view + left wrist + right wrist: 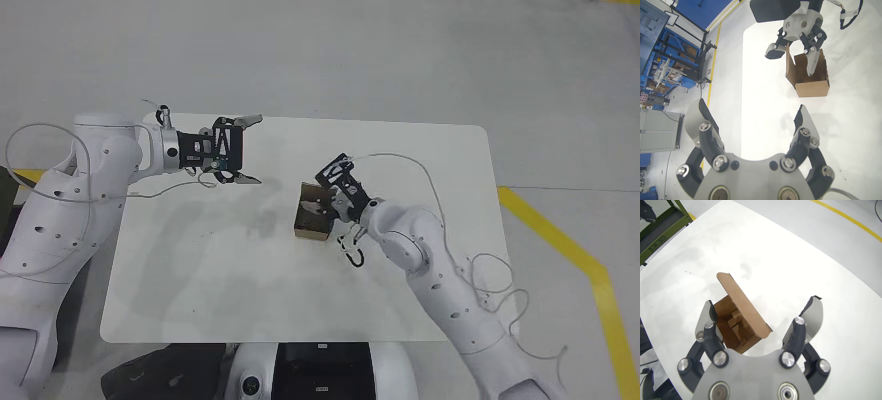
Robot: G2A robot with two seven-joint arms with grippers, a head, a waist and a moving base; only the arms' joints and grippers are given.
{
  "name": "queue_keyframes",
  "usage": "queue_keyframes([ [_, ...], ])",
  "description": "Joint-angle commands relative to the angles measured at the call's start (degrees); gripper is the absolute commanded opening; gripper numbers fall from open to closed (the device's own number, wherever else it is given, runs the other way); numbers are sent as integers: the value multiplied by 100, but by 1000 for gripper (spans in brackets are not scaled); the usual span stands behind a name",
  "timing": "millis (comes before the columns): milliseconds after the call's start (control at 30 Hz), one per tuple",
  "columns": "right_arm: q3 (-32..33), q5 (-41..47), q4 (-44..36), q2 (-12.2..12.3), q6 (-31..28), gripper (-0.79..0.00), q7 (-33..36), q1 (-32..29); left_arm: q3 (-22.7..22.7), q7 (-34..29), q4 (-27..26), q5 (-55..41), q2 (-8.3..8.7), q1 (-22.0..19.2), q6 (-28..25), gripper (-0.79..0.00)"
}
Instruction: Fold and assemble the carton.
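— Looking at the small brown cardboard carton (312,222), where is it?
— Near the middle of the top view, on the white table (200,290). It looks light and bendy, so it may slide.
— Who holds it?
— Nobody. The right gripper (761,306) is spread wide around the tall flap (742,300); pinch there. The left gripper (751,109) is spread too, well apart.
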Motion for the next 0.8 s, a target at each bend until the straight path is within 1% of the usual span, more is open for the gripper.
queue_keyframes([
  [0,59,141,21,10,-56,-563,11,-12,0,0,0,0,0,0,0,0],
  [67,114,210,2,29,-114,-785,31,-61,0,0,0,0,0,0,0,0],
  [167,159,412,-81,55,-264,-785,127,-190,0,0,0,0,0,0,0,0],
  [233,168,335,-204,79,-293,-785,176,-277,0,0,0,0,0,0,0,0],
  [367,157,703,-543,106,-462,-785,242,-525,0,0,0,0,0,0,0,0],
  [433,179,768,-704,122,-414,-785,276,-623,0,0,0,0,0,0,0,0],
  [500,190,895,-872,123,-221,-785,173,-768,0,0,0,0,0,0,0,0],
  [667,200,1378,-1477,83,820,-785,-383,-1293,0,0,0,0,0,0,0,0],
  [767,207,1734,-1763,74,1075,-785,-660,-1591,0,0,0,0,0,0,0,0],
])
